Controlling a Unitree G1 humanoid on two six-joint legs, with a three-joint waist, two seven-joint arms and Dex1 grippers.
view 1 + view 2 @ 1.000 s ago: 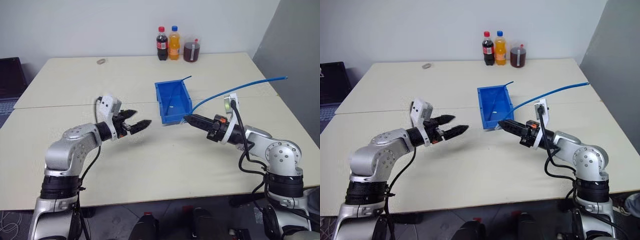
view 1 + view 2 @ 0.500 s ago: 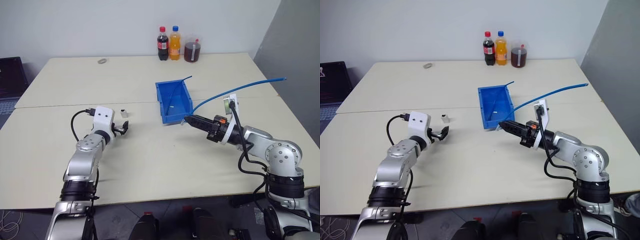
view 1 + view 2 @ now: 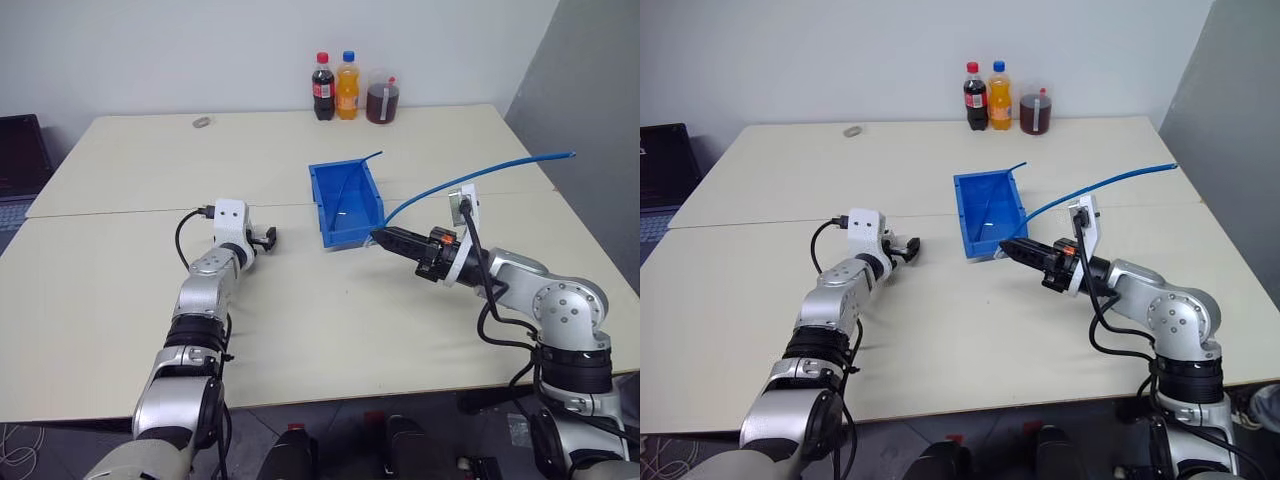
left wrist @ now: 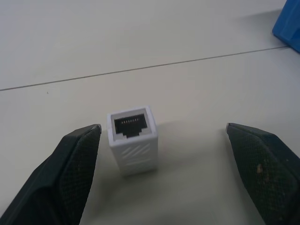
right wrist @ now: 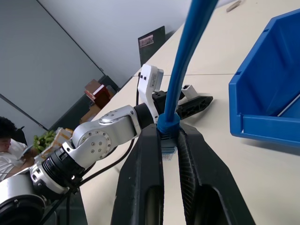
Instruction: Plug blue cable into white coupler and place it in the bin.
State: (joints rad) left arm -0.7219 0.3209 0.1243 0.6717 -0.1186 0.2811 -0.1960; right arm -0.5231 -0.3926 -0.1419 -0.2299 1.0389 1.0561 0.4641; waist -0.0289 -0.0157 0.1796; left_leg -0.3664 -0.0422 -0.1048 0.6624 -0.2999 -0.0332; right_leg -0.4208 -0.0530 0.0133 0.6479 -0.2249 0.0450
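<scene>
Meanwhile left hand (image 4: 161, 154) spread around white coupler (image 4: 132, 139), right hand (image 5: 169, 154) pinching blue cable (image 5: 187, 56)

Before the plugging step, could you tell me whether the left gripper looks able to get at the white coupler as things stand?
Probably yes. The left gripper is open, and the white coupler stands on the table between its fingers, untouched on either side, with nothing in the way.

cola bottle (image 3: 324, 87) | orange bottle (image 3: 347, 86) | cup (image 3: 382, 101) | grey ring (image 3: 202, 123)
</scene>
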